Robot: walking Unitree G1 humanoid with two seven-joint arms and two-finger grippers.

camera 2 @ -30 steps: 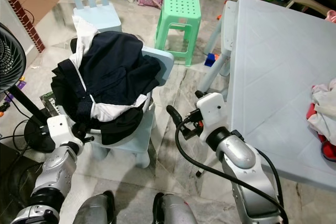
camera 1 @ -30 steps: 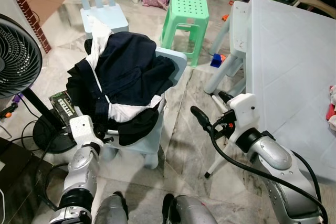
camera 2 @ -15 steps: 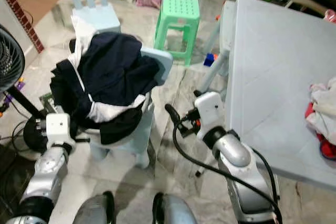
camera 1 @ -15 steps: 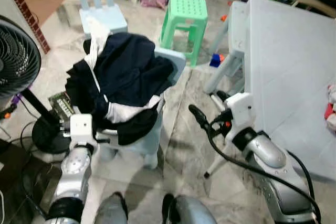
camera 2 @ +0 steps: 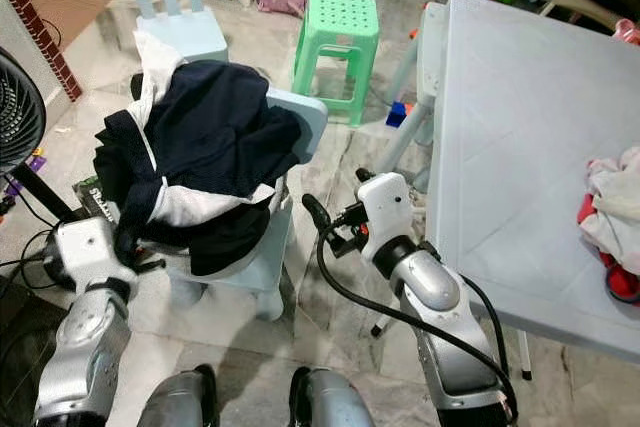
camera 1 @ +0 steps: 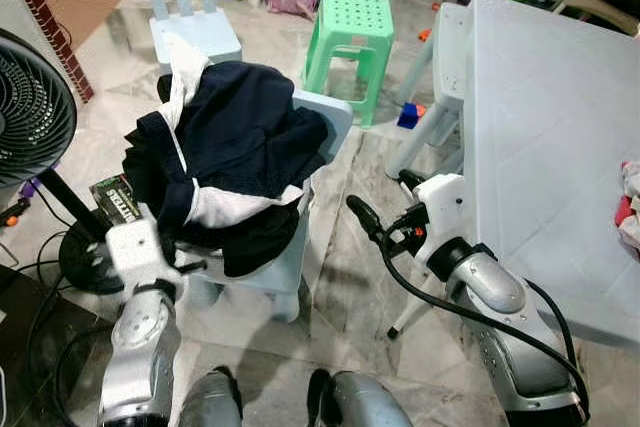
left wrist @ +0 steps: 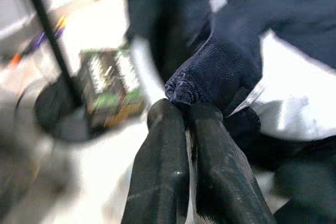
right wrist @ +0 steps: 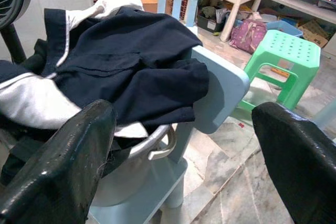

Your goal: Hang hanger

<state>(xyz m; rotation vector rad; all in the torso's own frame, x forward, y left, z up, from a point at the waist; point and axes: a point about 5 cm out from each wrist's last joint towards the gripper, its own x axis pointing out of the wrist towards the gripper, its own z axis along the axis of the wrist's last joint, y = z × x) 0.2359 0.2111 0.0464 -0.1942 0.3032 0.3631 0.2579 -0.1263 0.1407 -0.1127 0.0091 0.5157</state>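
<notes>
A heap of navy and white clothes (camera 1: 240,137) fills a metal basin (right wrist: 157,150) on a small light blue chair (camera 1: 335,117). My left gripper (left wrist: 185,109) is at the heap's near left side, low down, and is shut on a fold of the navy garment (left wrist: 220,72). My right gripper (camera 1: 385,197) hovers open to the right of the chair, well above seat height, fingers (right wrist: 68,161) spread wide and pointing at the heap with nothing between them. I can make out no hanger.
A standing fan (camera 1: 35,117) and a green-black box (camera 1: 115,197) are on the floor at my left. A green stool (camera 1: 358,17) and a second blue chair (camera 1: 195,37) stand behind. A white table (camera 1: 550,127) with crumpled cloth (camera 2: 610,207) is at my right.
My right gripper has drifted a little left, closer to the chair. My left wrist has shifted slightly left and back, still holding the navy cloth.
</notes>
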